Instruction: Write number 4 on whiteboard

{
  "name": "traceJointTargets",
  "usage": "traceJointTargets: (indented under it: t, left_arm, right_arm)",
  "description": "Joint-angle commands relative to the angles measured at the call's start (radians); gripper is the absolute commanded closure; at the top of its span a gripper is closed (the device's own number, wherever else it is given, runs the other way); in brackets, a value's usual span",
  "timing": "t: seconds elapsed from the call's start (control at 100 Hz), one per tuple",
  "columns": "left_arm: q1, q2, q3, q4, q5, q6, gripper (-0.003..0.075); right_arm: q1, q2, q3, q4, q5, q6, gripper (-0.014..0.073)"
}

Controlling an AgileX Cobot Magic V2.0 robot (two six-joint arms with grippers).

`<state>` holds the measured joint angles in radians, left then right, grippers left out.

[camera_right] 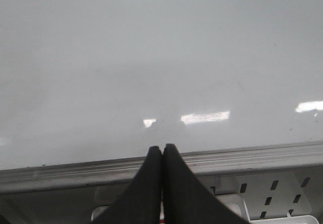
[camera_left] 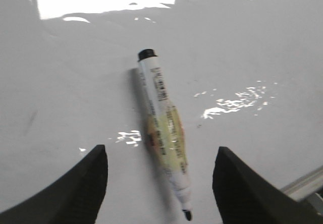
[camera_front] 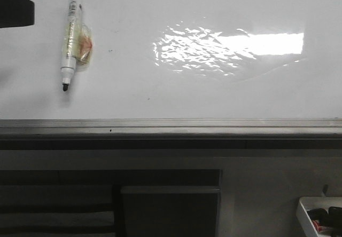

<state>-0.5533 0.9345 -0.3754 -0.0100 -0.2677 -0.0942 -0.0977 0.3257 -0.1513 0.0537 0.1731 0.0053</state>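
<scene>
Down at the near right corner a small white tray [camera_front: 305, 211] of dark markers is sitting below the board's edge, and beyond its grey metal rim the large glossy white whiteboard [camera_front: 176, 95] is lying flat, catching a bright reflection. No black strokes are showing on it anywhere, so I'd judge the number 4 is not yet begun.

What matters now is the white marker pen with a black tip [camera_front: 71, 39], taped round its middle with something yellowish. It is lying on the board's left part, long axis running away from the robot, uncapped tip pointing back toward the near rim. The left hand [camera_left: 159, 183] is hanging right over it, its dark fingers [camera_left: 86, 183] spread wide with the pen's lower barrel between them, untouched. The right hand [camera_right: 162, 183] is pressed closed on nothing, sitting well apart over the near rim, so the left arm is plainly the nearer.

Only the left wrist view is showing the pen slanting slightly between the fingers; the front view catches just a dark corner of that arm.
</scene>
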Motion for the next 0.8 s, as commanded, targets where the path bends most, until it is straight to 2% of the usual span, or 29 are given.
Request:
traceJointTargets:
  t: [0.0, 0.14, 0.44, 0.79]
  left_arm:
    - [-0.058, 0.005, -0.035, -0.051, -0.076, -0.007, 0.0297]
    - [-0.119, 0.058, -0.035, -0.100, -0.080, -0.007, 0.0297]
    - [-0.119, 0.206, -0.035, -0.133, -0.190, -0.007, 0.0297]
    - [-0.117, 0.281, -0.035, -0.186, -0.262, -0.007, 0.0297]
  right_arm:
    - [0.001, 0.015, -0.036, -0.004, -0.085, 0.003, 0.0655]
    - [0.001, 0.015, -0.036, -0.004, -0.086, 0.003, 0.0655]
    - [0.001, 0.015, -0.036, -0.004, -0.109, 0.003, 0.0655]
    - [0.016, 0.015, -0.036, -0.004, -0.109, 0.003, 0.0655]
